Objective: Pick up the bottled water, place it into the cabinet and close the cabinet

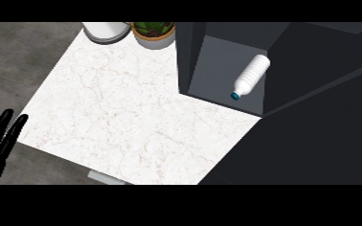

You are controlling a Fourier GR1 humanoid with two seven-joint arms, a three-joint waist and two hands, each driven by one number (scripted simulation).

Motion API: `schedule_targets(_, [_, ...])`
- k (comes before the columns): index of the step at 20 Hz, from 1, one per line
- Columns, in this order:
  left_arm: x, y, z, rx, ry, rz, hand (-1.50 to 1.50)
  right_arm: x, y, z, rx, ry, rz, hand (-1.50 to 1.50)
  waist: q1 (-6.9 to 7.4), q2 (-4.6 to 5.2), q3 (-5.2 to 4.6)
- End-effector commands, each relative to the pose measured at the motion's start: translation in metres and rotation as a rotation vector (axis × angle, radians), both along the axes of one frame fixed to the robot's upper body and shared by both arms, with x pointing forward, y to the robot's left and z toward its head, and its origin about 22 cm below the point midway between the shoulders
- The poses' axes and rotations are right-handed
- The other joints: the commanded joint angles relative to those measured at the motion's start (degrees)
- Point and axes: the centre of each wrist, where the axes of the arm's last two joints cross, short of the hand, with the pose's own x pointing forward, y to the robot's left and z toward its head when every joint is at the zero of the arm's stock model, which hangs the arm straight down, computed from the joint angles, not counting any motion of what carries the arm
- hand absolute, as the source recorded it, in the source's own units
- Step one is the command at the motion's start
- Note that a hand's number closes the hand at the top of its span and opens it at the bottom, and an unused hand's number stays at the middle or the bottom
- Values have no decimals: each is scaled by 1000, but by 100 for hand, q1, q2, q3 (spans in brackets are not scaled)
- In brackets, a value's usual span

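Observation:
The bottled water (pixel 252 74) is white with a teal cap. It lies on its side inside the dark cabinet (pixel 189 57), on the cabinet's grey floor, cap pointing toward the counter. The cabinet stands open at the counter's right side, and a broad dark panel (pixel 304 139), apparently its door, spreads across the lower right. My left hand (pixel 8 133) shows at the far left edge, fingers straight and up, far from the bottle and holding nothing. My right hand shows nowhere in this view.
A potted green plant (pixel 153 31) and a white rounded object (pixel 106 31) stand at the back edge of the white marble counter (pixel 134 110). Grey floor lies beyond the counter's left side.

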Motion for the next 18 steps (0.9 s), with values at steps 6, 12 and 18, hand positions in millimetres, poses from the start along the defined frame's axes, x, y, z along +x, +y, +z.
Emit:
schedule_targets(6, [4,4,3,6,-4,-8,-150,26,10,2,-104,-50,-101,150,-6,-32,-2])
schedule_targets(12, [3,10,2,15,9,-3,-150,55,19,-2,-174,-30,-180,150,25,-86,24])
schedule_targets(18, [8,9,0,-10,3,-1,-150,94,40,-7,-211,12,-215,150,-52,-70,35])
